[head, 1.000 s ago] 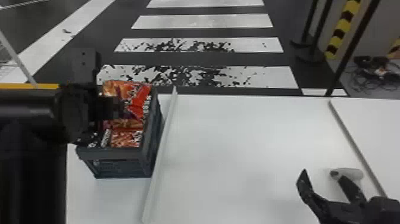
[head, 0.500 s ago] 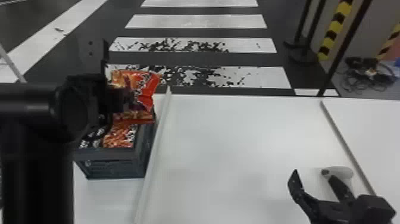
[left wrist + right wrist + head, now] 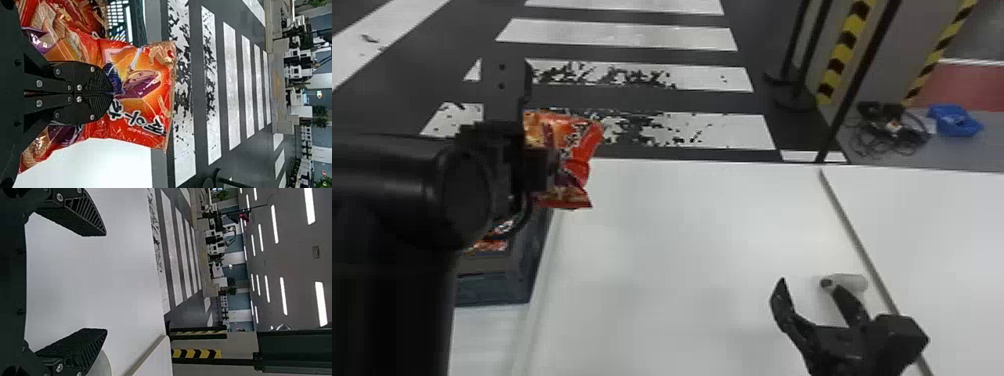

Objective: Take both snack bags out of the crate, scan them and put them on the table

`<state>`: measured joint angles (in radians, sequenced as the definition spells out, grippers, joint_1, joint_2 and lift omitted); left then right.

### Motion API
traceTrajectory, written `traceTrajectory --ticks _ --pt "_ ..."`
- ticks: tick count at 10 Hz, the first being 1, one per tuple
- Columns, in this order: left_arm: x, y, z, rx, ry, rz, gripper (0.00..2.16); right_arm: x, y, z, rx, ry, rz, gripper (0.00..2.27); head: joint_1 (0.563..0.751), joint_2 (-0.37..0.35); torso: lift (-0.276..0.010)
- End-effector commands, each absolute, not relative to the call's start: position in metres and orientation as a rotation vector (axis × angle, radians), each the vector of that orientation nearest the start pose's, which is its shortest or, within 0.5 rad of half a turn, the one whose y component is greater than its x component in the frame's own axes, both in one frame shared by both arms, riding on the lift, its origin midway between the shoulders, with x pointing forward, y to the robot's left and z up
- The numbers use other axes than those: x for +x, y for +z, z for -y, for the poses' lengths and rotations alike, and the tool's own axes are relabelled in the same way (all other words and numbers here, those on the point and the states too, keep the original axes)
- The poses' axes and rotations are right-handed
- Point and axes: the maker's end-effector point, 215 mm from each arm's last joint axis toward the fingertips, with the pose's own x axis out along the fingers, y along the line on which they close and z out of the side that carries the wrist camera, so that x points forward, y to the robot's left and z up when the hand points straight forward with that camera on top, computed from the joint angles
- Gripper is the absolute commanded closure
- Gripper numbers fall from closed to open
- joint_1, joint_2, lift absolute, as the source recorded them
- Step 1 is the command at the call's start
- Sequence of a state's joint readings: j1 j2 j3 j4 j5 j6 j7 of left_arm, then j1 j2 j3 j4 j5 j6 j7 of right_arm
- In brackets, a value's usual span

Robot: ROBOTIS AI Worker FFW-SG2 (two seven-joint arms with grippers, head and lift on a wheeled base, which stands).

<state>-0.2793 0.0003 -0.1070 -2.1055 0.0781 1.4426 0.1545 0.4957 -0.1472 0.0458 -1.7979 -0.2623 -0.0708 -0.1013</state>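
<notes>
One snack bag (image 3: pixel 582 146) was held — closed jaws, left gripper (image 3: pixel 538 170) — near the crate (image 3: pixel 494 291), where a second snack bag (image 3: pixel 491 245) lay inside. The right gripper (image 3: pixel 809 291), jaws open and empty, was beside the pale scanner (image 3: pixel 852 283) on the desk (image 3: pixel 682 250).

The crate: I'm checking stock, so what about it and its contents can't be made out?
- Crate, head view: its left side is behind the left arm.
- Bag in it, head view: mostly behind that arm.
- Crate, left wrist view: cut off by the top edge, partly covered by the held bag.
</notes>
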Motion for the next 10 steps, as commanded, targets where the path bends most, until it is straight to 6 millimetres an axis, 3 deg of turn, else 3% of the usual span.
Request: traceTrajectory --ticks 1,3,6,8,10 --pt "0.566 -0.307 -0.162 0.077 -0.056 -0.611 2.14 0.425 -0.452 0.257 0.13 -0.046 -0.213 0.12 0.695 -0.074 -0.095" --pt "0.558 -0.317 -0.143 0.093 -0.087 -0.618 2.14 0.428 -0.446 0.262 0.126 -0.054 -0.199 0.12 0.695 -0.101 -0.095" --pt "0.558 -0.332 -0.112 0.103 -0.108 -0.575 2.14 0.435 -0.417 0.279 0.126 -0.102 -0.113 0.12 0.695 -0.151 -0.095" --pt "0.559 -0.333 -0.08 0.079 -0.137 -0.52 2.14 0.436 -0.403 0.289 0.119 -0.136 -0.072 0.12 0.695 -0.187 -0.095" --pt "0.548 -0.343 -0.043 0.039 -0.158 -0.471 2.14 0.437 -0.399 0.29 0.121 -0.14 -0.065 0.12 0.695 -0.218 -0.095"
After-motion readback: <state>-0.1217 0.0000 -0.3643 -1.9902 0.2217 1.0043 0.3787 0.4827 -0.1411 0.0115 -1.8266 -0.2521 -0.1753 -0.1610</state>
